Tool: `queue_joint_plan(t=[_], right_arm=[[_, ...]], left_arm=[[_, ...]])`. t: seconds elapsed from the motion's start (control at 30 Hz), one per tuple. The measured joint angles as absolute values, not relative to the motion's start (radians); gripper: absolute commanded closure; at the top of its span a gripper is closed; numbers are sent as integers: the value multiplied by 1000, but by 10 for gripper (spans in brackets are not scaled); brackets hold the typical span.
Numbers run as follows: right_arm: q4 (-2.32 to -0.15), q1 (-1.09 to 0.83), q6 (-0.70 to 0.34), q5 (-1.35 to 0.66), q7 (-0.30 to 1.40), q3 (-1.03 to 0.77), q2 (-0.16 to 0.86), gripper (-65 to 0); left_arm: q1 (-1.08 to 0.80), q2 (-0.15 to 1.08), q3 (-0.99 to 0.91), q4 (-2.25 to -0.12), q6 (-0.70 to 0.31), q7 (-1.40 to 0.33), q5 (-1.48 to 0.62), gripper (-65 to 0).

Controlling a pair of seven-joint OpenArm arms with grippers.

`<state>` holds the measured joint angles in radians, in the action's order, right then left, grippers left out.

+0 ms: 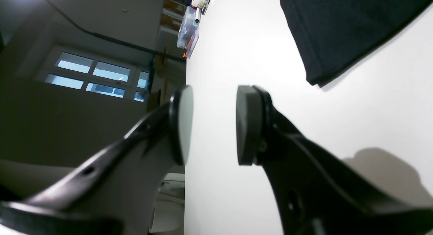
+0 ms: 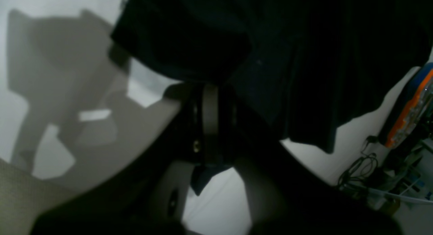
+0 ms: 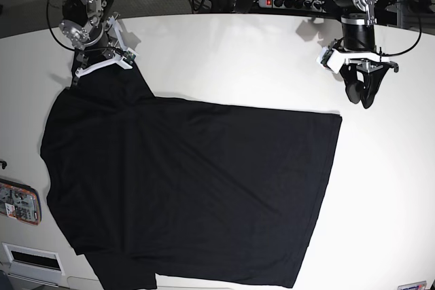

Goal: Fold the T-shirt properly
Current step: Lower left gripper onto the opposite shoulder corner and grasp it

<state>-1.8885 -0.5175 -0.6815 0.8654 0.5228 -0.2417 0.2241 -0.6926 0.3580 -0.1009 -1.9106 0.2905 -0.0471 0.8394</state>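
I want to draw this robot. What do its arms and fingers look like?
Both arms are dark metal with silvery joints, a white bracket at each wrist and black cables looping off them. The left gripper has curved black fingers tipped with round, flat grey pads. The right gripper looks the same.

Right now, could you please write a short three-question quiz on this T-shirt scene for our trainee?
1. True or false: the right gripper is shut on fabric of the black T-shirt.
2. The left gripper is: A) gripping the shirt, B) open above the bare white table, C) out of view.
3. Fill in: the power strip lies beyond the table's ____ edge in the base view.

Key: 1 true; 2 B; 3 far.
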Motion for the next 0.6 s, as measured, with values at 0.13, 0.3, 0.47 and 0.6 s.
queue_joint_plan(t=[0.13, 0.3, 0.47, 0.6], right_arm=[[-1888, -517, -682, 865, 523, -242, 224, 0], [-1890, -518, -682, 865, 522, -242, 224, 0], [-1897, -518, -681, 866, 522, -241, 221, 0], [-1901, -518, -682, 865, 522, -240, 220, 0]], left_arm=[[-640, 358, -101, -1911, 290, -47, 838, -241], [-576, 367, -103, -1877, 289, -46, 842, -336], [-497, 470, -52, -1743, 284, -54, 841, -326], [-453, 574, 85, -1657, 290, -156, 836, -327]])
